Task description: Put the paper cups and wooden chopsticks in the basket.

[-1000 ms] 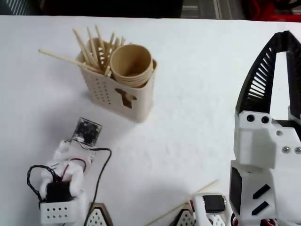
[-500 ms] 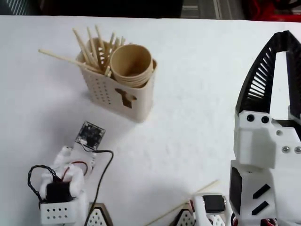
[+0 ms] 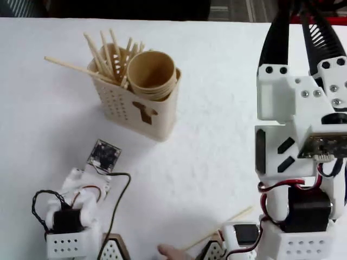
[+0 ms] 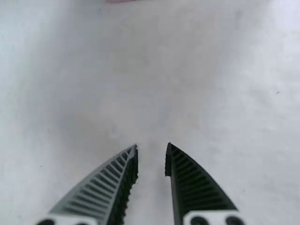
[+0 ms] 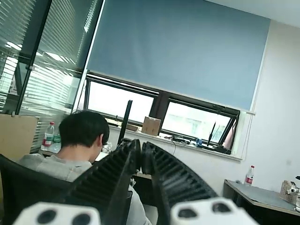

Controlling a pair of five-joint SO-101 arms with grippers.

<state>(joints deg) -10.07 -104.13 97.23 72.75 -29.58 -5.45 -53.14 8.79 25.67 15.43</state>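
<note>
Right arm (image 3: 295, 103) higher than before; perforated cream basket (image 3: 157, 116), seemingly full.

White desk (image 3: 217, 81), matte surface. Basket (image 3: 135, 111) stands upright on it, toward the far left. 1 loose chopstick (image 3: 217, 234) lies flat by the near edge, slanted, well apart from the basket.

The tool (image 4: 151, 161) (tips narrowly apart) hangs above, perhaps near, the white table (image 4: 150, 70).

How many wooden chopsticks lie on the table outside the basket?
1. The chopstick lies near the table's front edge, far from the basket. The right arm may hide others.
</note>
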